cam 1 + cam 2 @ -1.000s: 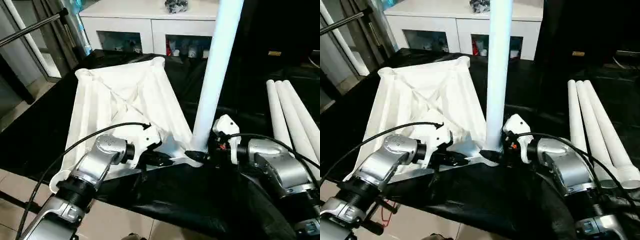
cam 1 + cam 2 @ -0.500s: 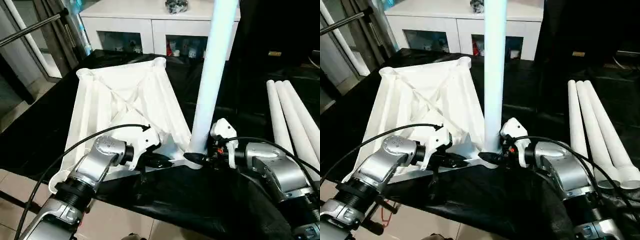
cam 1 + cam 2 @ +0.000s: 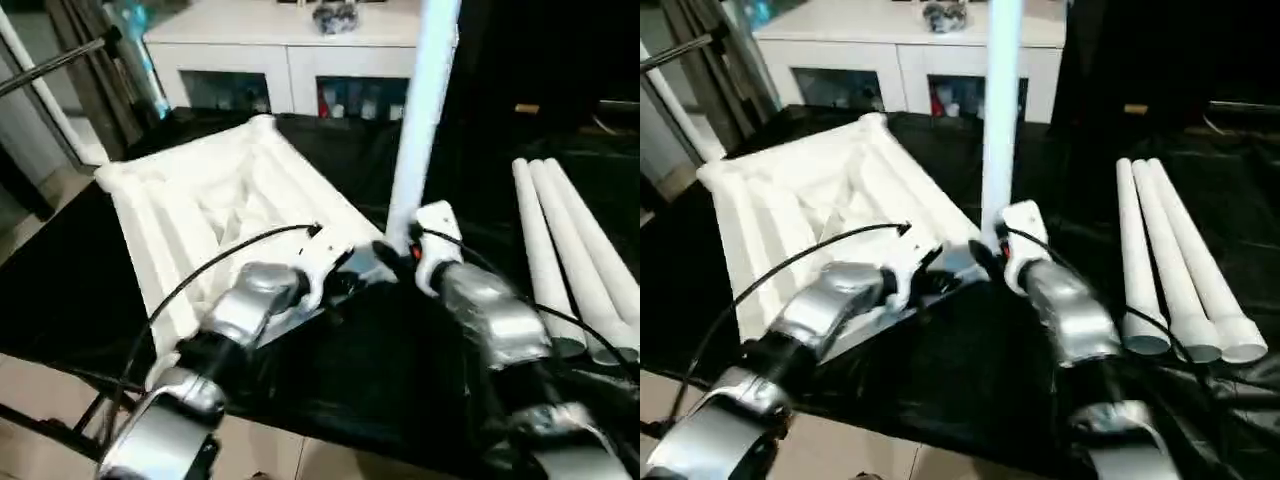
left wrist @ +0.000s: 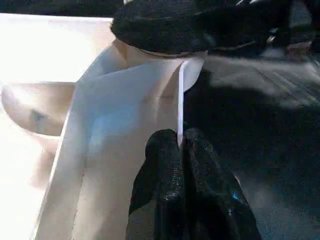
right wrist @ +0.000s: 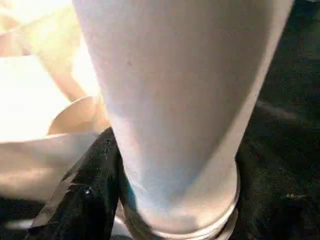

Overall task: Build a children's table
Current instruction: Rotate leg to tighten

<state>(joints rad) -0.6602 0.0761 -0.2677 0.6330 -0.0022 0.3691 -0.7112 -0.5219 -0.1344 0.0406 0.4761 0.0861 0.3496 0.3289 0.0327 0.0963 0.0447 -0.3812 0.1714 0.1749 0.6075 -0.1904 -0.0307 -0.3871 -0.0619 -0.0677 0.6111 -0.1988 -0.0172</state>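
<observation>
Left wrist view: left gripper [image 4: 180,150] pinched shut on tabletop [image 3: 200,200] rim rib.
Right gripper [image 5: 112,172] clasps upright leg [image 3: 415,120] base at corner socket; stiff, light, slippery plastic, so grip low near socket.

Near corner of tabletop [image 3: 190,200] crowded: upright leg [image 3: 420,110] in socket, left gripper [image 4: 179,150] and right gripper [image 3: 392,256] both there. 3 spare legs [image 3: 565,250] block right side. Open black cloth [image 3: 380,370] in front; cabinet [image 3: 270,60] behind.
</observation>
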